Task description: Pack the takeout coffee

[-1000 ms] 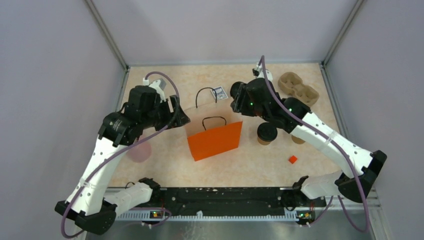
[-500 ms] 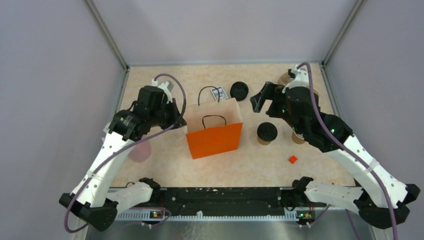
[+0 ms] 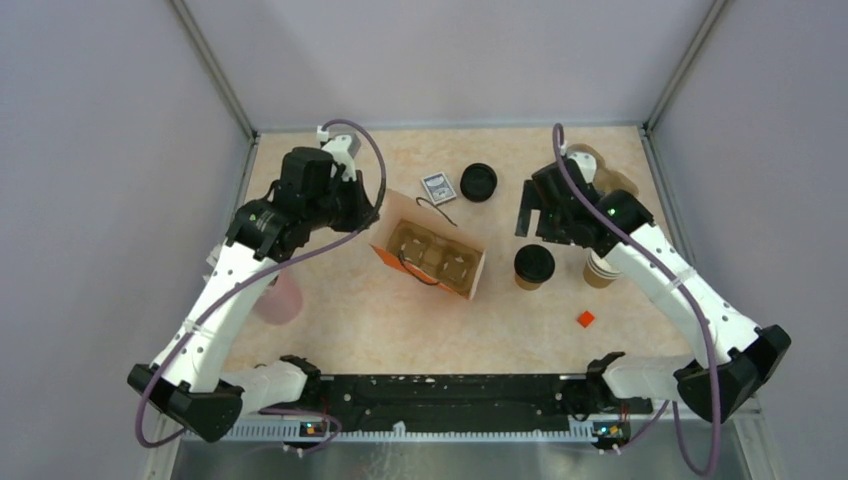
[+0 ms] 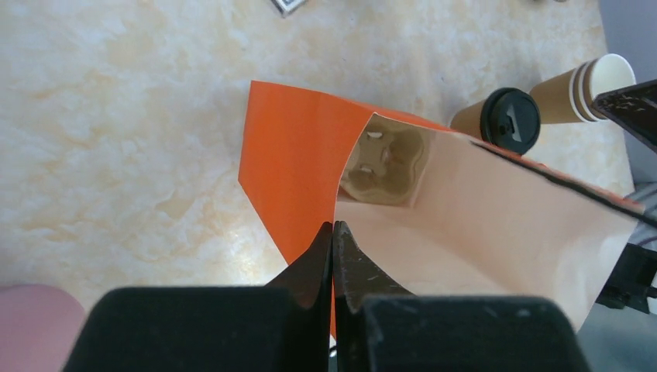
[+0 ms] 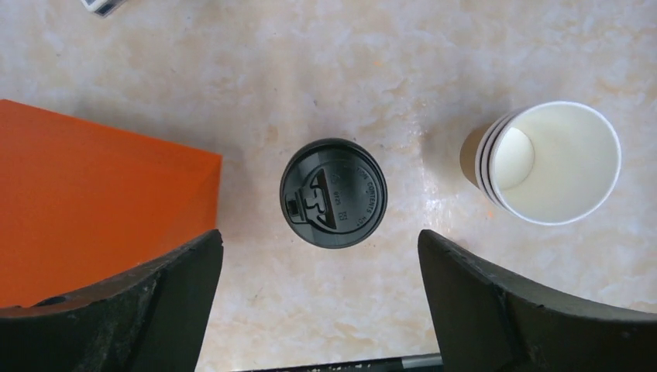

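Observation:
The takeout coffee (image 3: 534,265), a tan paper cup with a black lid on it, stands to the right of the orange bag (image 3: 385,256). In the right wrist view the lidded cup (image 5: 333,192) lies just ahead of my right gripper (image 5: 319,242), which is open, empty and above it. My left gripper (image 4: 333,227) is shut on the bag's (image 4: 290,155) left wall at its rim. The bag leans with its mouth open, and a brown pulp carrier (image 3: 432,254) lies inside. From above, the left gripper (image 3: 370,220) is at the bag's back left corner and the right gripper (image 3: 536,215) behind the cup.
A stack of nested tan cups (image 3: 600,268) stands right of the lidded cup. A loose black lid (image 3: 479,182) and a small card (image 3: 437,186) lie behind the bag. Another pulp carrier (image 3: 605,168) shows behind the right arm. A small red piece (image 3: 585,319) and a pink object (image 3: 278,300) lie nearer.
My left gripper has shut on the bag's rim and pulled it so the mouth opens and the carrier shows. My right gripper has opened and moved from the bag to over the lidded cup.

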Available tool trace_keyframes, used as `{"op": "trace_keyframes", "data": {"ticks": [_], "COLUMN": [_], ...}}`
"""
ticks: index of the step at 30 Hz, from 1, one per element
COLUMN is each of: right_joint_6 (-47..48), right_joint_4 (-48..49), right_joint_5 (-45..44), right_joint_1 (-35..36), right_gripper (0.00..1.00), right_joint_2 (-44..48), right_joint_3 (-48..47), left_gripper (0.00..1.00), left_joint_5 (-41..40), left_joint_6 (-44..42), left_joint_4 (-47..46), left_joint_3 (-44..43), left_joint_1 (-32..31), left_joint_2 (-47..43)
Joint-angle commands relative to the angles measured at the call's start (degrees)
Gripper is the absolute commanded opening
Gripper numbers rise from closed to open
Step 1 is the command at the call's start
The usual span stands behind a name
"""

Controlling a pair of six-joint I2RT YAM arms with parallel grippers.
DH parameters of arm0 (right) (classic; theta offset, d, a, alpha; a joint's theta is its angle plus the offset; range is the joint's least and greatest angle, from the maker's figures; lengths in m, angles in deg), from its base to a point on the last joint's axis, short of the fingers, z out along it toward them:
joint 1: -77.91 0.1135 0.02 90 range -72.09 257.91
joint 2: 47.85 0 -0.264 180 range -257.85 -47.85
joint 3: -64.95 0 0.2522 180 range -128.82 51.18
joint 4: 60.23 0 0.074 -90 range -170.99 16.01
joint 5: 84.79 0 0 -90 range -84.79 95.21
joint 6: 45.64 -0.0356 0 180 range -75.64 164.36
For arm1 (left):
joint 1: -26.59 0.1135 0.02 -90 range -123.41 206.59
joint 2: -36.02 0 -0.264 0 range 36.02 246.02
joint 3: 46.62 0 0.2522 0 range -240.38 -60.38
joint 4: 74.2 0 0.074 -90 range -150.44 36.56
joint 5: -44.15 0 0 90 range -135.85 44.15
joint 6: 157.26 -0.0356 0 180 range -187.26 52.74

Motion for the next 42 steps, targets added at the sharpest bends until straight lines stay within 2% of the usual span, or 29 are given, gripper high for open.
{"op": "trace_keyframes", "data": {"ticks": [1,4,6,9,11,16,21,27,32,33,34,38,42], "right_joint_6": [0.1,1.9,5.0,8.6,10.1,14.7,17.6,20.3,22.4,23.0,23.4,24.7,25.5], "right_joint_4": [-1.3,4.3,6.3,6.6,7.7,17.0,20.3,19.0,17.5,17.2,16.8,15.2,16.3], "right_joint_5": [6.9,15.1,16.8,18.2,18.9,20.2,21.2,21.7,21.8,21.5,21.3,21.3,21.7], "right_joint_1": [-6.1,-10.1,-10.4,-10.5,-10.5,-10.6,-10.7,-10.9,-11.4,-11.5,-11.7,-12.1,-12.5], "right_gripper": [0.91,0.86,0.86,0.92,0.95,0.94,0.89,0.90,0.94,0.94,0.94,0.95,0.90], "right_joint_2": [2.2,4.2,4.0,1.7,1.2,2.4,0.8,-1.3,-1.7,-1.8,-2.0,-2.8,-3.1], "right_joint_3": [-0.4,5.4,7.8,9.8,12.3,18.8,19.3,19.0,18.6,18.3,18.0,16.3,17.3], "left_gripper": [0.00,0.02,0.04,0.05,0.06,0.12,0.27,0.64,0.80,0.92,0.98,0.99,0.99], "left_joint_5": [-5.4,-3.7,-0.9,3.2,3.5,0.3,-1.2,-1.6,-1.5,-1.8,-2.2,-2.6,-2.4], "left_joint_6": [-3.7,-3.1,-1.4,1.2,2.1,1.2,0.2,0.1,-0.4,-0.3,-0.2,-0.2,0.1], "left_joint_4": [6.2,10.8,13.1,14.8,14.5,15.2,16.4,16.4,15.5,15.4,15.2,14.1,13.0], "left_joint_3": [-7.5,-10.1,-10.9,-10.1,-9.1,-7.9,-7.7,-9.5,-10.2,-10.4,-10.6,-11.0,-9.9], "left_joint_1": [0.0,0.1,0.0,0.1,0.1,0.1,0.1,0.1,0.0,0.0,0.1,0.1,0.1], "left_joint_2": [1.7,3.5,4.9,6.0,5.6,4.8,4.4,3.3,2.3,2.0,1.8,1.0,0.4]}}
